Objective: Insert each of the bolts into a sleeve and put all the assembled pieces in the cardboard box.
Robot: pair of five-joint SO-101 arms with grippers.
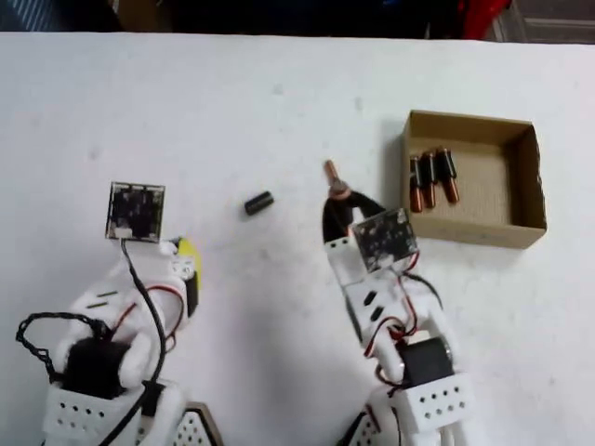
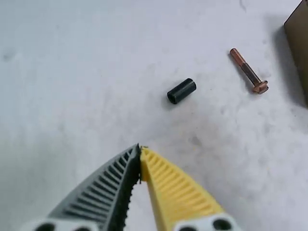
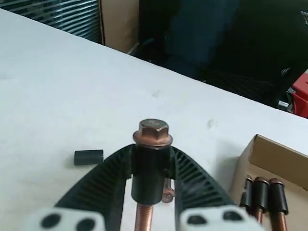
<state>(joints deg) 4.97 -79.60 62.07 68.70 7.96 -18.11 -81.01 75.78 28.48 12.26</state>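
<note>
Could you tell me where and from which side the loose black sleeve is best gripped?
Probably across the middle of the sleeve, coming down from above and closing on its curved sides. It lies on its side on the table, apart from the bolt, and that grip leaves its ends free.

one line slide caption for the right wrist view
Right gripper shut on a copper hex-head bolt inside a black cylindrical sleeve, three finished pieces lying in the brown cardboard box.

I log: copper bolt (image 2: 248, 70), black sleeve (image 2: 181, 91), brown cardboard box (image 1: 465, 226), white table (image 1: 232, 111); left gripper (image 2: 140, 149) grey and yellow, ribbed.
</note>
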